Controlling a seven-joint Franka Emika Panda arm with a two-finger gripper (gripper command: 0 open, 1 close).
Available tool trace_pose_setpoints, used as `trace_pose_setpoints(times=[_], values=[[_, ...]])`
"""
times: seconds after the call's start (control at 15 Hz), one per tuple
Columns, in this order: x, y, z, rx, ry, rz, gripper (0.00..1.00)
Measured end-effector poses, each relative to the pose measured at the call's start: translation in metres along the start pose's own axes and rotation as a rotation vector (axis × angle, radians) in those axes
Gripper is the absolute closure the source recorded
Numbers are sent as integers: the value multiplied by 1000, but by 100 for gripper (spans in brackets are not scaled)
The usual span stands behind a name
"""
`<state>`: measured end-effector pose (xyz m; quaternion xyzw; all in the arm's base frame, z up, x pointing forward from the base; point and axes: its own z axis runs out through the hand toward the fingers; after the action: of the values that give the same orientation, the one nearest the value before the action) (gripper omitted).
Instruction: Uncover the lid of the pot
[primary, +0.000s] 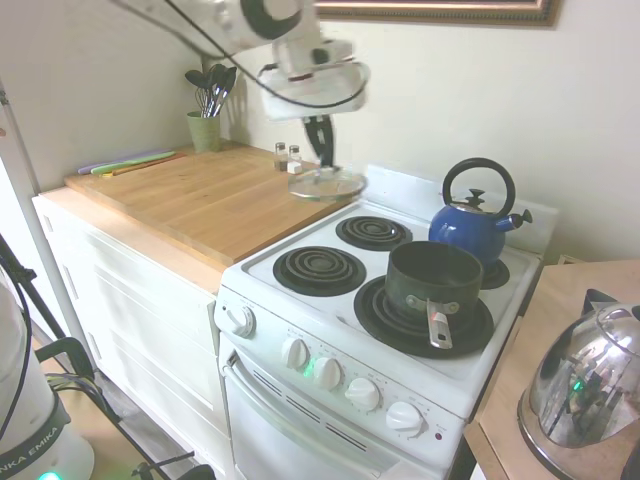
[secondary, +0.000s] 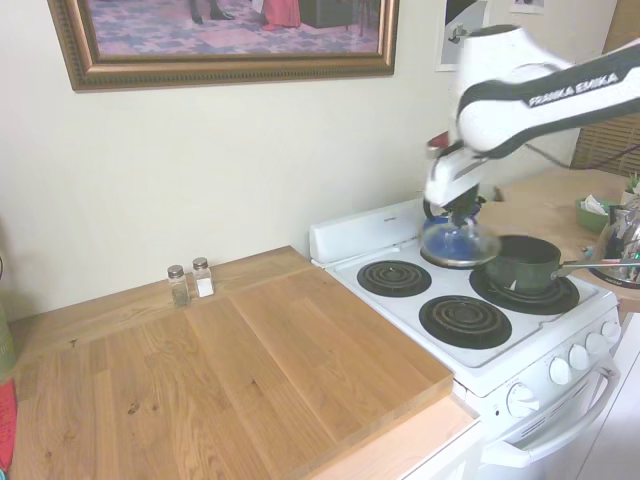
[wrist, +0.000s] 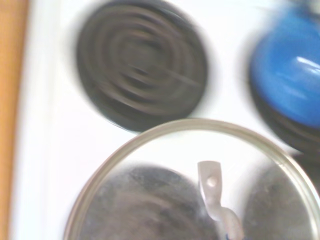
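Glass lid (primary: 327, 183) pinched by the fingers (primary: 322, 150), aloft, well apart from the open pot (primary: 434, 278).

A white stove (primary: 300, 300) fills the centre and lower right of the first exterior view, with the pot (primary: 433, 283) on its front right burner and a blue kettle (primary: 470, 225) on the burner behind it, toward the right edge. To the left, a wooden counter (primary: 200, 200) carries two small shakers (primary: 287, 157) near the wall and a green cup of utensils (primary: 205, 128) in the upper left. A shiny kettle (primary: 585, 385) stands on a wooden top (primary: 560, 300) at the lower right.
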<state>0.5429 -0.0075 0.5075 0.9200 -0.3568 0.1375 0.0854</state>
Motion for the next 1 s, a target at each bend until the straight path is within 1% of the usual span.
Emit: trace_pose_setpoints(times=[0.13, 0.2, 0.47, 0.53, 0.73, 0.8, 0.87, 1.0], values=[[-35, -56, 24, -12, -21, 8, 100], [-45, -79, 36, -17, -27, 12, 100], [-68, -159, 97, -61, -37, 24, 100], [-72, -175, 101, -73, -18, 21, 100], [-93, -209, 96, -97, 17, 17, 100], [-95, -216, 95, -112, 18, 21, 0], [-94, -218, 95, -129, 12, 28, 0], [-88, -219, 96, -133, -5, 49, 0]])
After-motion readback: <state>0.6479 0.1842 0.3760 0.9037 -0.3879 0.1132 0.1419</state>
